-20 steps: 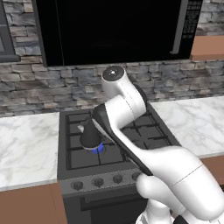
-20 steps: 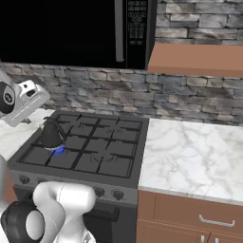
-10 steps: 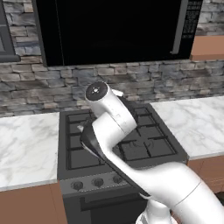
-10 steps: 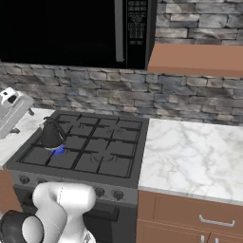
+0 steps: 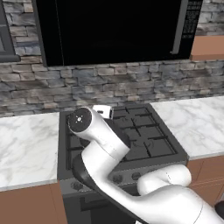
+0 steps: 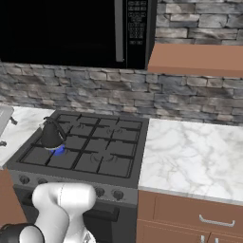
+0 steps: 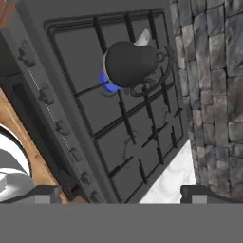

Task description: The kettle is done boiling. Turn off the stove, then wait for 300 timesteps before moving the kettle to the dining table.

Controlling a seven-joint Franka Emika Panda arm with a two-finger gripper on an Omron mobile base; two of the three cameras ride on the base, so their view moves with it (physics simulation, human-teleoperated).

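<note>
**Q:** What stands nearest the camera?

**A:** The white arm rising over the range's front edge. From the hand view, the jaws stand wide apart and hold nothing, hanging above the cooktop with their dark tips framing the lower edge.

**Q:** And just beyond them?

**A:** The row of round knobs along the front of the stove. None is touched; the jaws sit well apart from them.

**Q:** Where is the kettle?

**A:** The small black kettle rests on a burner on the left side of the grates, also seen in the right base view. A blue flame glows beneath it.

**Q:** So how far along is the job?

**A:** At its start, by the look of it. The flame suggests the burner is not yet off, so turning the knob remains, then the wait, then carrying the kettle away.

**Q:** Farther back?

**A:** Marble surface on either side, a stone wall, and a black microwave overhead.
</note>
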